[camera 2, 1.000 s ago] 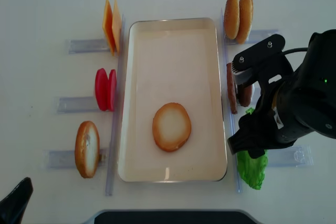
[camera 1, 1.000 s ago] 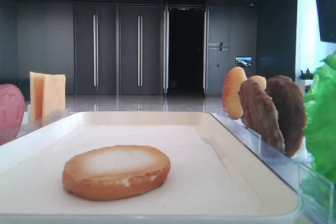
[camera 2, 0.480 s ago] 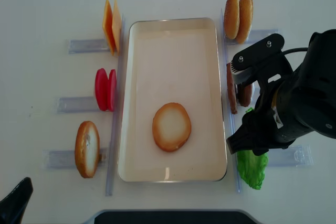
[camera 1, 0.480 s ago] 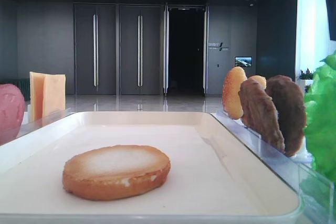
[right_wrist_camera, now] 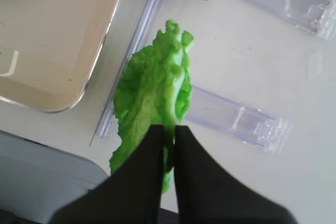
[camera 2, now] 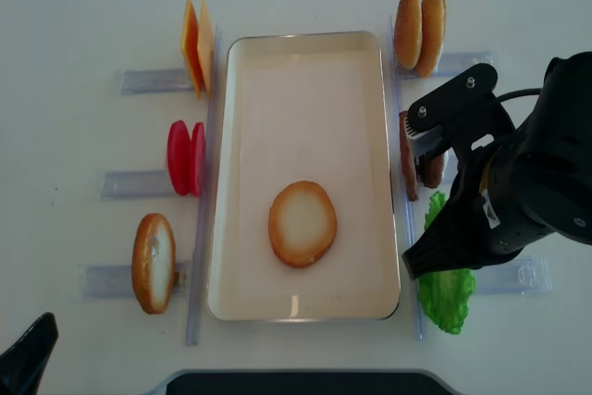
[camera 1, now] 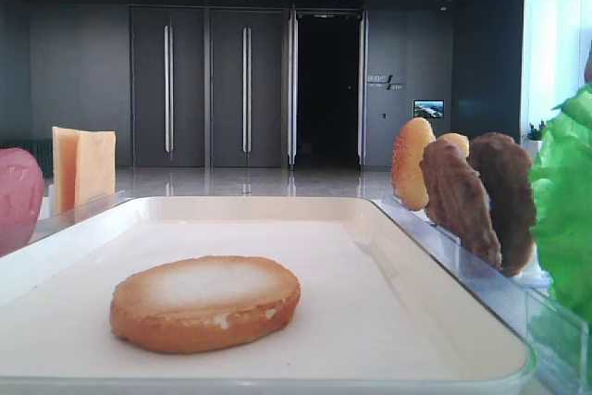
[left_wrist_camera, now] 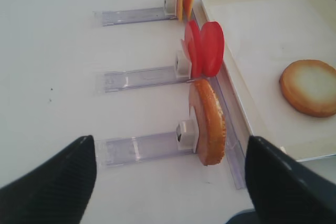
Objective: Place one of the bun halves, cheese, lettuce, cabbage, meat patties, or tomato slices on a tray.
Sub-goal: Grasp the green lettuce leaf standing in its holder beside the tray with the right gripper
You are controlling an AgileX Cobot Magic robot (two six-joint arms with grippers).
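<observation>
The lettuce (right_wrist_camera: 155,98) is pinched near its middle between the two dark fingers (right_wrist_camera: 148,182) of the right gripper (right_wrist_camera: 168,132), which are drawn close together on the leaf. In the overhead view the leaf (camera 2: 446,289) is seen just right of the tray (camera 2: 305,53), beside its near right corner, over a clear plastic rack (right_wrist_camera: 239,119) on the white bench (camera 2: 92,25); whether it is lifted off the rack cannot be told. The right arm covers its middle from above.

Just beyond the leaf, the two meat patties (camera 2: 418,168) are stood on edge in the next rack, and two bun halves (camera 2: 419,27) are stood farther back. A bun half (camera 2: 302,223) is laid flat in the tray, pale face up. Left of the tray, cheese (camera 2: 197,46), red tomato slices (camera 2: 187,156) and another bun half (camera 2: 154,262) are held upright in racks.

The left gripper (left_wrist_camera: 170,182) is kept wide open (only its two dark finger tips are seen), well clear of the food.

The leaf is bright green, ruffled and glossy, with frilly edges.
</observation>
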